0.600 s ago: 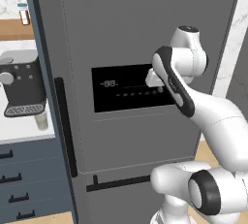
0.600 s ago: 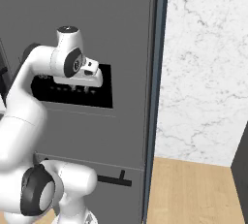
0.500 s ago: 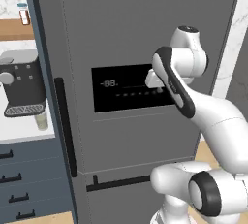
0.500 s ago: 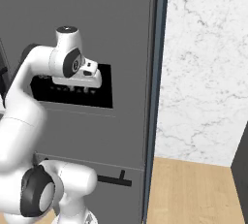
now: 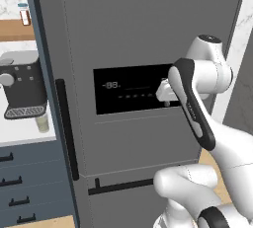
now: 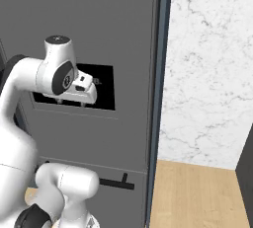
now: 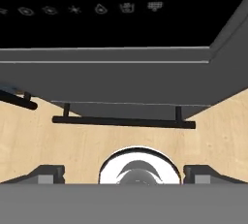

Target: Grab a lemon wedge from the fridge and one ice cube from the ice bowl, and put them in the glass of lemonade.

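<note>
The fridge (image 5: 133, 29) is tall and dark grey, and its doors stand closed, so the lemon wedge is hidden. My gripper (image 5: 167, 102) hangs just in front of the black display panel (image 5: 123, 96), pointing down at the floor. In the hand view its fingertips (image 7: 46, 172) sit far apart with nothing between them, so it is open. Below it, that view looks down the door to the lower black bar handle (image 7: 123, 121). The glass of lemonade (image 5: 43, 122) stands on the counter to the left, beside the coffee machine. The ice bowl is out of view.
A long vertical bar handle (image 5: 66, 128) runs down the fridge's left door edge. The coffee machine (image 5: 20, 91) stands on a counter above dark blue drawers (image 5: 24, 192). A marble wall (image 6: 207, 74) and wooden floor (image 6: 192, 197) lie to the fridge's right.
</note>
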Tool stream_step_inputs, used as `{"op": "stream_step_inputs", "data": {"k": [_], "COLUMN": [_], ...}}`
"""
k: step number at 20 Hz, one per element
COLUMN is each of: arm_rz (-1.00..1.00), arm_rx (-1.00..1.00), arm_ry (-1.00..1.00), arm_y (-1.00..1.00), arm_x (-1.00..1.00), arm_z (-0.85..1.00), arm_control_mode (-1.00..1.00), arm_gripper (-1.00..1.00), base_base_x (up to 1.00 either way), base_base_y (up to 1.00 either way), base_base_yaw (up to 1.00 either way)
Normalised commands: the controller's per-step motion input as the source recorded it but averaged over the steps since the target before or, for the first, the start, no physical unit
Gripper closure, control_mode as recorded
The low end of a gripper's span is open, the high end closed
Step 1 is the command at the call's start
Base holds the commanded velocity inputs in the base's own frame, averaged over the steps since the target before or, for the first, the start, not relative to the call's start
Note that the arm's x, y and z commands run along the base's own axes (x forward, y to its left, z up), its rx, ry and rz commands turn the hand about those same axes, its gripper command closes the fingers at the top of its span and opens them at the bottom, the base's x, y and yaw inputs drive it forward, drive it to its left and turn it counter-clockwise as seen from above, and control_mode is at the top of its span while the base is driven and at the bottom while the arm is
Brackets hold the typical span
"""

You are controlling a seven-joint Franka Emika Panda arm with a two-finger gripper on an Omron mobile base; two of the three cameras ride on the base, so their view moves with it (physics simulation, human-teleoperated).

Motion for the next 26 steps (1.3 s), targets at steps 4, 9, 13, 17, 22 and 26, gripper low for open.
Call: {"op": "stream_step_inputs", "data": {"k": [4, 9, 13, 17, 22, 26], "arm_rz": [-0.10, -0.01, 0.00, 0.00, 0.00, 0.00], "arm_rx": [0.07, 0.05, 0.00, 0.00, 0.00, 0.00], "arm_ry": [0.02, 0.02, 0.00, 0.00, 0.00, 0.00], "arm_y": [0.00, 0.00, 0.00, 0.00, 0.00, 0.00], "arm_x": [-0.19, 0.09, 0.00, 0.00, 0.00, 0.00], "arm_z": [-0.30, -0.22, 0.00, 0.00, 0.00, 0.00], "arm_control_mode": [-1.00, -1.00, -1.00, -1.00, 1.00, 1.00], "arm_gripper": [-1.00, -1.00, -1.00, -1.00, -1.00, -1.00], "base_base_x": [0.00, 0.00, 0.00, 0.00, 0.00, 0.00], "base_base_y": [0.00, 0.00, 0.00, 0.00, 0.46, 1.00], "base_base_yaw": [0.00, 0.00, 0.00, 0.00, 0.00, 0.00]}}
